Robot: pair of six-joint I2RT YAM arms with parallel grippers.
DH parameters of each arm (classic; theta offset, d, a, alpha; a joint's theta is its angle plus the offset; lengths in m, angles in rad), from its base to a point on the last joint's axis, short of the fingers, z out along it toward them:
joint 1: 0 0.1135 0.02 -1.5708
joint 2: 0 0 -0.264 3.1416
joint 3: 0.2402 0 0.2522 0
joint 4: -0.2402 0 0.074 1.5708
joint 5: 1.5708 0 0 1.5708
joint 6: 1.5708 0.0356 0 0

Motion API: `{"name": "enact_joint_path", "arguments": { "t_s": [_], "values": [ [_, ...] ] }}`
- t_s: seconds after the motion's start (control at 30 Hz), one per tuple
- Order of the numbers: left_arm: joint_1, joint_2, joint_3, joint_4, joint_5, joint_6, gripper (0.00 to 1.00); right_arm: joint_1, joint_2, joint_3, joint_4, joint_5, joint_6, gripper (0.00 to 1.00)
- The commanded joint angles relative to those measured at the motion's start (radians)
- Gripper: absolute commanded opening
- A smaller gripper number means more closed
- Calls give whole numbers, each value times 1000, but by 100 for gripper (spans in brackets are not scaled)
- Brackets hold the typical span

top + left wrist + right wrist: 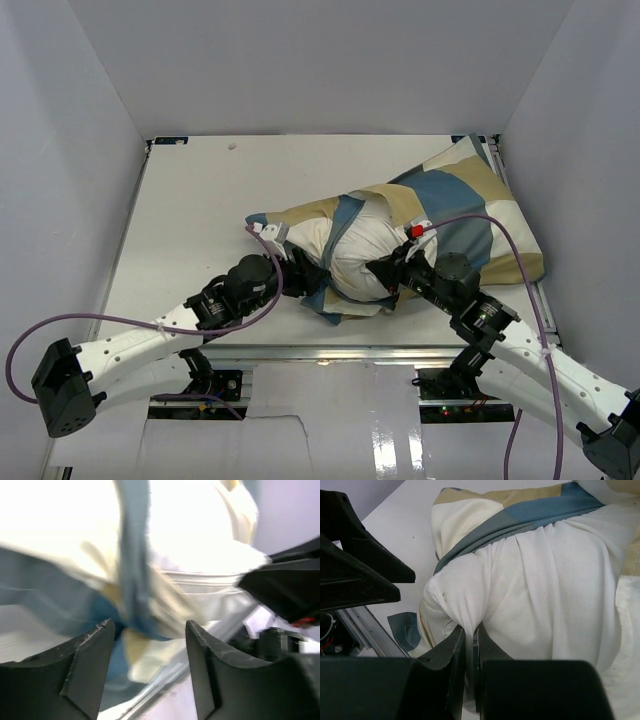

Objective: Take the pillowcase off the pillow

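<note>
right wrist view: right gripper [470, 636] clenched on a fold of the soft pillow [545, 595] by the desk's [402, 532] near edge; left gripper [148, 626] released, should pinch the limp pillowcase [545, 510] hem.

Nothing readable is picked up in any of the three views: no words, numbers or brand marks. A small red tag [418, 231] is spotted on the right gripper, but no lettering can be made out on it.
</note>
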Motion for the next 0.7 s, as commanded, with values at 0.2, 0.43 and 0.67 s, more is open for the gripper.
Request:
{"name": "enact_joint_path", "arguments": {
  "t_s": [0.2, 0.43, 0.67],
  "values": [
    [-40, 228, 111, 59, 114, -50, 81, 6, 44, -9, 152, -77, 55, 8],
    [-40, 247, 64, 56, -11, -94, 24, 8, -20, -1, 92, 6, 14, 8],
    [-12, 97, 7, -147, -194, -123, 0, 5, -109, 102, -139, 92, -61, 8]
  ]
}}
